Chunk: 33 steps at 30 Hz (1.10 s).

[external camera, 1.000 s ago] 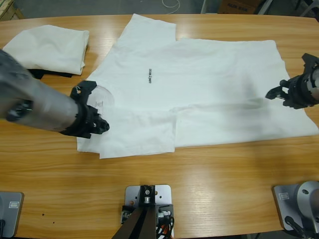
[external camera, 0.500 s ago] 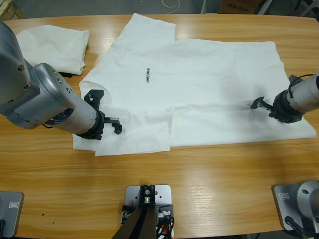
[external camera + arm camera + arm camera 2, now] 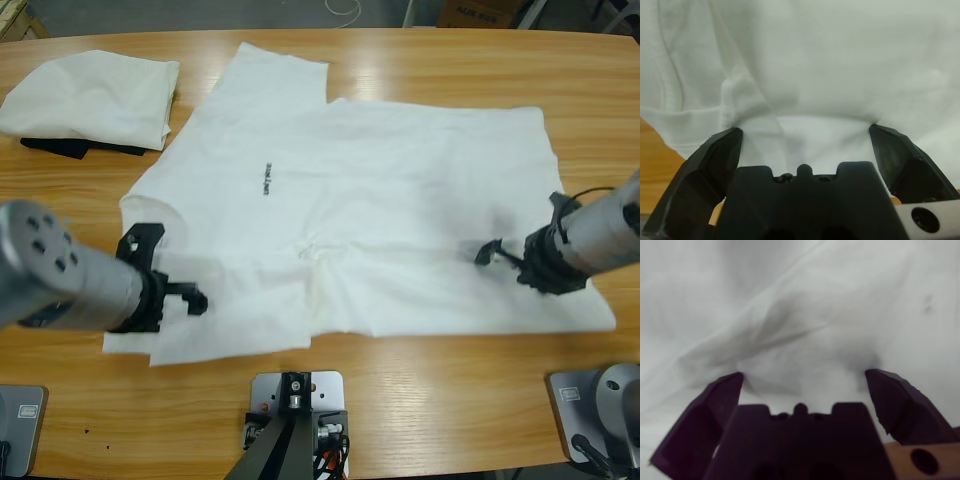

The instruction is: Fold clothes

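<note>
Shirt (image 3: pixel 380 190) shifted left; folded tee (image 3: pixel 95 95) nearby

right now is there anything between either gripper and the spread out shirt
Nothing visible. The left gripper and the right gripper are each already on the spread T-shirt, jaws open with only white cloth between them. The folded pile lies apart at the table's far left corner.
</note>
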Motion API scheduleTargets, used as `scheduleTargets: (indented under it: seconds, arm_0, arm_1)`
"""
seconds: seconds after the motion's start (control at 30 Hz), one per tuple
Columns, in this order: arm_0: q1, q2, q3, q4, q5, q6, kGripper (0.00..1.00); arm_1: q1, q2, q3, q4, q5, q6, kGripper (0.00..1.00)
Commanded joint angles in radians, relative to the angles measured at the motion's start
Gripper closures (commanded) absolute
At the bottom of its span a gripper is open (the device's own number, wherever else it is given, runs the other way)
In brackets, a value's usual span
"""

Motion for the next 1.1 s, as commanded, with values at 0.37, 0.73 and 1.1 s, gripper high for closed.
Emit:
scheduleTargets:
  seconds: [0.37, 0.73, 1.1]
  arm_0:
    - [-0.073, -0.084, 0.124, 0.032, -0.027, -0.032, 0.018]
    - [0.429, -0.295, -0.256, 0.095, -0.152, 0.718, 0.000]
    - [0.769, 0.471, -1.302, 0.512, -0.458, 1.335, 0.000]
  arm_1:
    - [0.057, -0.033, -0.029, 0.285, -0.006, 0.057, 0.000]
    - [-0.261, -0.188, -0.299, 0.155, 0.106, -0.575, 0.000]
    - [-0.491, 0.068, -0.536, 0.148, 0.283, -0.808, 0.000]
